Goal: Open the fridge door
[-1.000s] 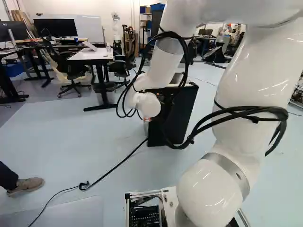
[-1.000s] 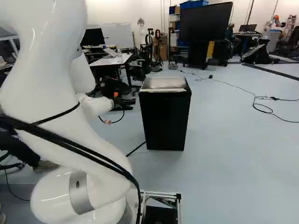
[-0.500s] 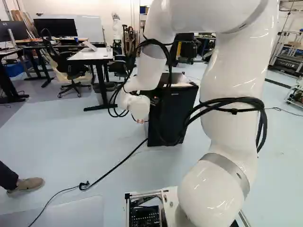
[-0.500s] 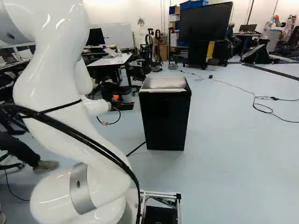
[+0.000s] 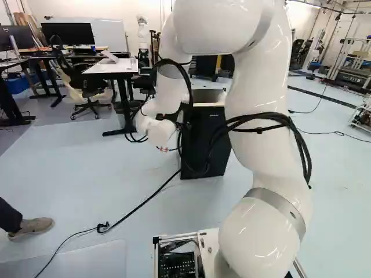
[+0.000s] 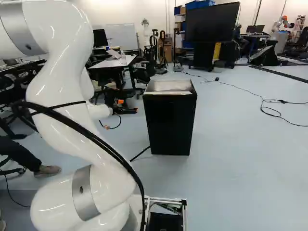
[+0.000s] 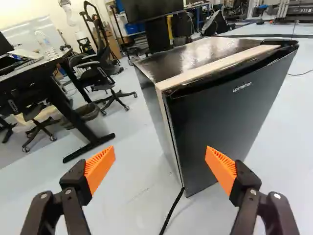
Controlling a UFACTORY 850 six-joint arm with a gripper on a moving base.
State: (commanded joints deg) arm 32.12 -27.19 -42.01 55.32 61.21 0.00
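In the right base view my gripper (image 6: 126, 109) points toward the near left side of the black fridge (image 6: 170, 122), with a gap between them. The wrist view shows the gripper (image 7: 160, 166) open, its orange pads wide apart and nothing between them. Ahead of it stands the upright fridge with its dark door (image 7: 225, 117) closed; one finger overlaps the door's lower part in view. A pale strip runs along the top behind the door. In the left base view the arm and its cables partly cover the fridge (image 5: 207, 136).
A black cable (image 5: 139, 204) runs over the floor to the fridge's foot. A white-topped desk (image 5: 113, 68) and office chairs stand beyond to the left. A person's shoe (image 5: 36, 227) is at the left of the left base view. Another robot (image 6: 281, 24) stands far back.
The arm has swung leftward in the left base view, now covering the fridge's upper right corner. In the right base view the upper arm has come further into sight. Fridge and base have stayed put.
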